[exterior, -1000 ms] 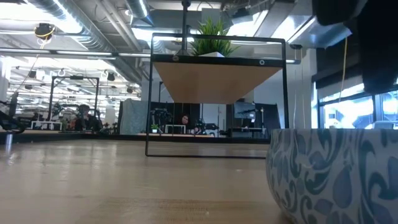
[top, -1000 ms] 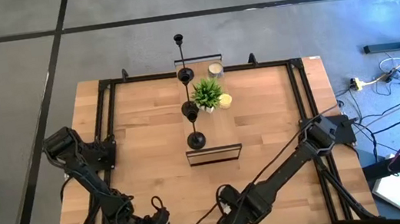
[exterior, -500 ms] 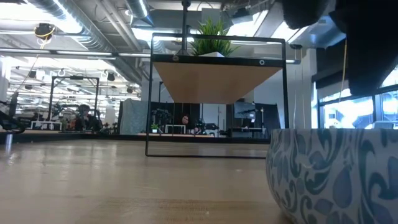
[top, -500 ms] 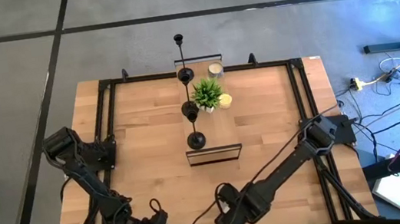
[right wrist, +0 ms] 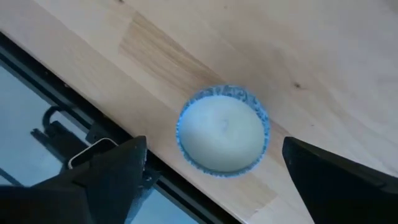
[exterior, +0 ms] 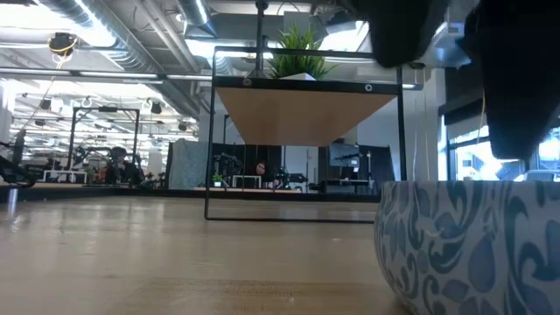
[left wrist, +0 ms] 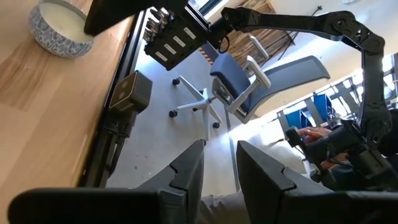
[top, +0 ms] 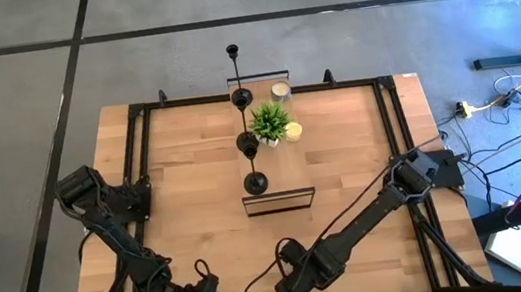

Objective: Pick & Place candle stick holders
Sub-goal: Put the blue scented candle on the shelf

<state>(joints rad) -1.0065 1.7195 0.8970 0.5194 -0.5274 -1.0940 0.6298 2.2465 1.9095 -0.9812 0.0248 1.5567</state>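
Near the table's (top: pixel 186 196) front edge, right gripper (right wrist: pixel 211 171) hangs spread wide above a blue-patterned candle (right wrist: pixel 222 129); left gripper (left wrist: pixel 219 163) parked front-left, fingers slightly apart, holding nothing.

Overhead, table-level, two wrist views

Nothing to read anywhere in these views: no words, labels, brand marks or numbers can be made out. The blue-and-white bowl (right wrist: pixel 222 127) carries only a swirling pattern, no lettering, and the small box (left wrist: pixel 129 91) on the table frame shows a blank face.
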